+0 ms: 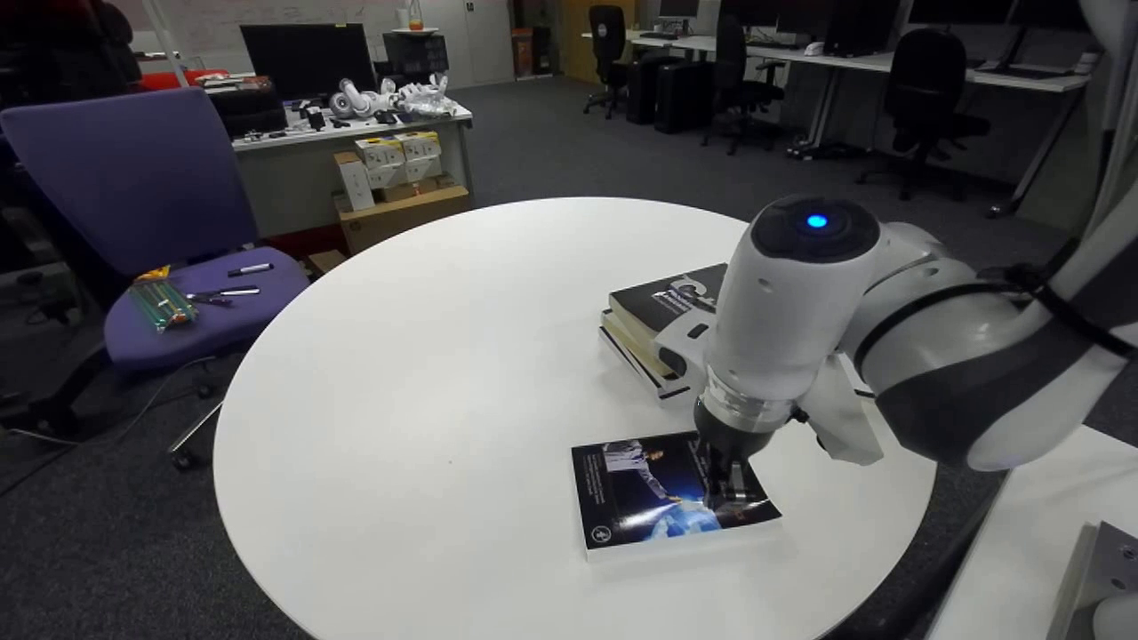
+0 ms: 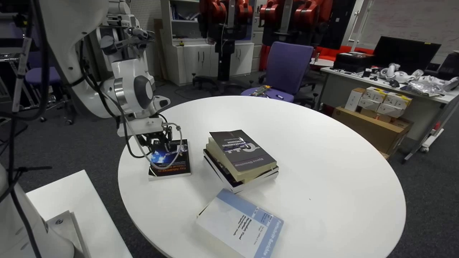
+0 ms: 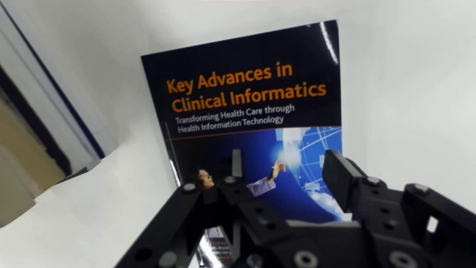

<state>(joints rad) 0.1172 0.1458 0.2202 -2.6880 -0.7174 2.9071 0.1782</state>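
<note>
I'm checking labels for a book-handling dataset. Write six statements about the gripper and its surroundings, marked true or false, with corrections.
1. The black two-fingered gripper is over the glossy dark-blue paperback. True.
2. That paperback's title is orange. True.
3. The gripper is shut on it. False: its jaws stand apart.
4. The white-and-pale-blue book tops the stack. False: the thick dark-grey-covered book does.
5. A slim black-and-white pen lies on a purple upholstered chair. True.
6. The smooth white table under the books is square. False: the table is round.

Robotics lab: red robots (image 2: 214, 13), whiteboard (image 2: 403, 22), desk monitor (image 2: 406, 56)
</note>
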